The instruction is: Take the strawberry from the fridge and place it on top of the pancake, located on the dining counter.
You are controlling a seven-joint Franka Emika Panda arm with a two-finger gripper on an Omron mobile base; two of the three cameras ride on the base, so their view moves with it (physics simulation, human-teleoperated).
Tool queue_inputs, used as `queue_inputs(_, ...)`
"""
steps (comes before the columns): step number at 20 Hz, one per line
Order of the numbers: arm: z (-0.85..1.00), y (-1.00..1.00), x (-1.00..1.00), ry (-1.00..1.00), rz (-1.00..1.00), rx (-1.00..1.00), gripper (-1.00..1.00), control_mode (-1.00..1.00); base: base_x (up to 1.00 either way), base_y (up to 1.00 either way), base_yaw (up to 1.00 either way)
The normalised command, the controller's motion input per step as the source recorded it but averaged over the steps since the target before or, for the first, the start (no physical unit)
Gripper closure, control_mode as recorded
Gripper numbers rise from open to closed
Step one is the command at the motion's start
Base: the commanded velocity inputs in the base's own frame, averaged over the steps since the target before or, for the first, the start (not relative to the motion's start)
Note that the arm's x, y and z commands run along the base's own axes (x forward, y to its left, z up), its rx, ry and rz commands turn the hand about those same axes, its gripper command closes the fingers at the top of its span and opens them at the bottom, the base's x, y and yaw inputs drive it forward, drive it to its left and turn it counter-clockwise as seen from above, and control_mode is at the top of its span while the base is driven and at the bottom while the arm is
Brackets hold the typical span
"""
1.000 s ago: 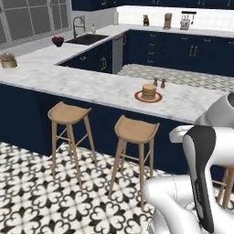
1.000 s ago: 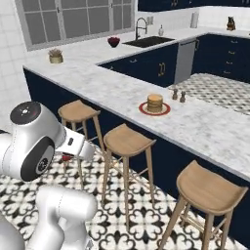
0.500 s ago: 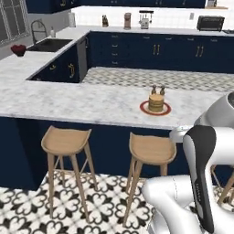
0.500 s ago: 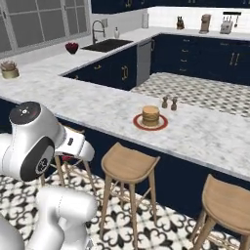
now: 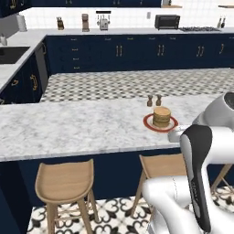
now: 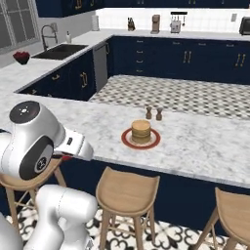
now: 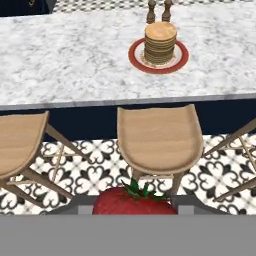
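Observation:
The strawberry (image 7: 120,203), bright red with a green top, sits between my gripper's (image 7: 132,206) fingers, which are shut on it, at the bottom of the hand view. In the right base view a red bit of the strawberry (image 6: 66,157) shows under my hand, held off the near side of the dining counter (image 6: 205,141). The pancake (image 7: 160,42) is a golden-brown stack on a red-rimmed plate (image 7: 134,56) on the dining counter (image 7: 60,55), ahead of the gripper and beyond a stool. The base views also show the pancake (image 5: 161,116) (image 6: 141,132). The fridge is out of view.
Wooden stools (image 7: 159,137) (image 5: 64,180) (image 6: 128,188) stand along the counter's near side. Two small brown shakers (image 7: 158,10) stand just behind the plate. Navy counters with appliances (image 5: 167,21) line the back wall, and a sink (image 6: 58,51) is at the left.
Both base views have swung across the kitchen, so the base has moved; the pancake now sits nearer and more central ahead. The grip on the strawberry looks unchanged.

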Motion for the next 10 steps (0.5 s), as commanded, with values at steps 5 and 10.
queue_inputs(5, 0.00, 0.00, 0.00, 0.00, 0.00, 0.00, 1.00, 1.00, 0.78, 0.03, -0.39)
queue_inputs(10, 0.00, 0.03, 0.40, 0.00, -0.05, 0.00, 1.00, -1.00, 0.53, 0.11, -0.20)
